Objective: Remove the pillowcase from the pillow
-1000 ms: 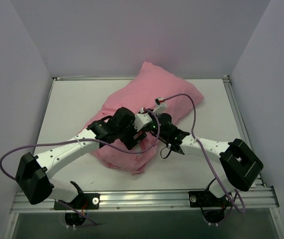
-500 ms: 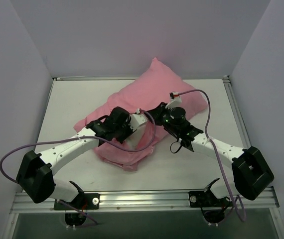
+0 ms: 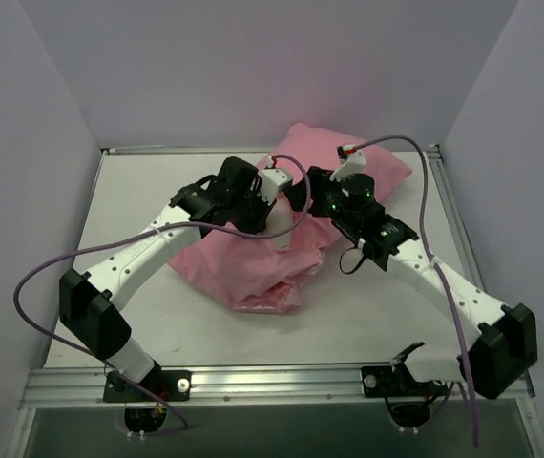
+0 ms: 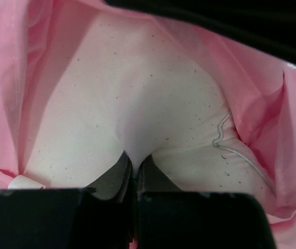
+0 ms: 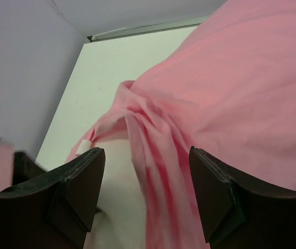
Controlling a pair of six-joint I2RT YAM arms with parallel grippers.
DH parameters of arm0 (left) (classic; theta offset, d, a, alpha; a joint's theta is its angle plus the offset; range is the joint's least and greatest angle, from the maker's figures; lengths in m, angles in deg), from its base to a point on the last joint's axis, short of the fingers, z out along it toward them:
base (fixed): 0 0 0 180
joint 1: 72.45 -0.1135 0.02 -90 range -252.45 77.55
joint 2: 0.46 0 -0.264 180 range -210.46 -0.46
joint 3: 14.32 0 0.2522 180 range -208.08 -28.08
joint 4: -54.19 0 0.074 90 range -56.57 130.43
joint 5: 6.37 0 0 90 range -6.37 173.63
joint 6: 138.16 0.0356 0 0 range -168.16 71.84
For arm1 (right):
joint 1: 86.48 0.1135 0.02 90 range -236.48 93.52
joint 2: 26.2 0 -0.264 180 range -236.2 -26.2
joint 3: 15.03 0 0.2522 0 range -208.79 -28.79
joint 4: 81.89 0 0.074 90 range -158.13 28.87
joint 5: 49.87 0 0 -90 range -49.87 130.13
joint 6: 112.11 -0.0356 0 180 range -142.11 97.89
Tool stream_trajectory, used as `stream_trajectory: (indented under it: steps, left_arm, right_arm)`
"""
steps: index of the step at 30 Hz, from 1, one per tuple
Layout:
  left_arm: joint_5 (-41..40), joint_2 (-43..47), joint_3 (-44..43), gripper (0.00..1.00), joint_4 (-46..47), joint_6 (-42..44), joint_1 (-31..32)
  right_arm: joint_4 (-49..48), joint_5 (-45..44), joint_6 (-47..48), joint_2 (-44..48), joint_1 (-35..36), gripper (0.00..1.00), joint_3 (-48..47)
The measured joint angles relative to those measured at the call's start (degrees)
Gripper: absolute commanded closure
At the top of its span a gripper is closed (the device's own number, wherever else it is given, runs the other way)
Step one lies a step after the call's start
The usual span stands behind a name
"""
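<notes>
The pink pillowcase (image 3: pixel 253 262) lies bunched over the middle and back of the table. In the left wrist view its opening (image 4: pixel 252 98) frames the bare white pillow (image 4: pixel 137 88). My left gripper (image 4: pixel 134 158) is shut on a pinch of that white pillow fabric; from above it sits at the case's mouth (image 3: pixel 270 212), beside a pale patch of pillow (image 3: pixel 280 230). My right gripper (image 5: pixel 145 151) is open just to the right (image 3: pixel 314 184), with loose folds of pillowcase (image 5: pixel 153 150) hanging between its fingers, untouched by either one.
White tabletop (image 3: pixel 138 200) shows to the left and front of the bundle. Grey walls enclose three sides. A metal rail (image 3: pixel 272 382) runs along the near edge. Purple cables loop off both arms.
Both arms have swung toward the back of the table, dragging the bundle's near edge with them. The left gripper closed on the pillow. The right gripper opened and let the pillowcase go.
</notes>
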Motion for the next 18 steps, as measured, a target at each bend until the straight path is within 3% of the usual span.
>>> stream_trajectory:
  steps: [9,13,18]
  left_arm:
    - [1.81,-5.22,-8.02,0.98,-3.28,-2.56,-2.21]
    - [1.81,-5.22,-9.51,0.98,-3.3,-2.99,-2.29]
    - [1.97,-5.27,-9.55,0.98,-3.52,-3.5,-2.27]
  right_arm:
    - [6.58,0.92,4.04,22.4,6.12,0.37,11.52]
    - [5.05,0.79,6.25,21.64,11.74,0.35,11.54]
    - [1.77,0.52,6.58,12.63,13.4,0.36,11.45]
